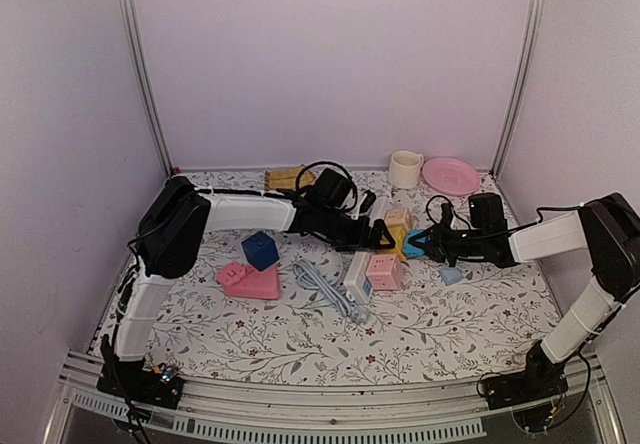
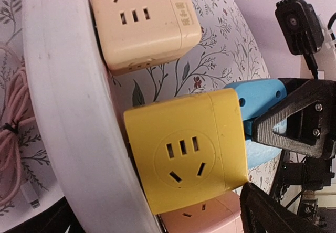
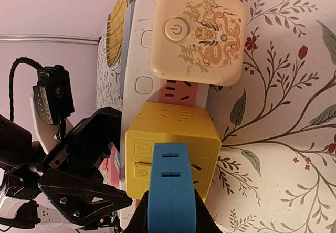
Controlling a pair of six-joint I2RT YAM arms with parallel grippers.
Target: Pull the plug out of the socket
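On the desk (image 1: 300,349), about midway back, the white power strip (image 1: 356,282) lies slanted, with one end toward the back wall and the other toward the arms. Three cube plugs sit in a row on it: cream cube plug (image 1: 400,219) farthest, yellow cube plug (image 1: 399,247) in the middle, pink cube plug (image 1: 385,271) nearest. The yellow one is seated on the strip, its base against the white body in the left wrist view. In the right wrist view a pink outlet panel (image 3: 178,91) shows between it and the cream one.

The right hand (image 1: 414,245) comes in from the right, at the yellow plug. The right wrist view shows a blue plug between the hand's black fingers, in front of the yellow plug, and the left wrist view shows blue against the plug's far side. The hand is clamped on the blue plug.

The left hand (image 1: 378,232) reaches in from the left, at the strip's edge beside the yellow plug. Its black jaws look spread in the right wrist view, but they are dark and partly cut off, so I cannot tell its grip.

Left of the strip are a grey-blue strip with cable (image 1: 320,286), a blue cube (image 1: 260,249) and a pink block (image 1: 250,280). At the back are a cream mug (image 1: 405,169) and a pink plate (image 1: 450,175).
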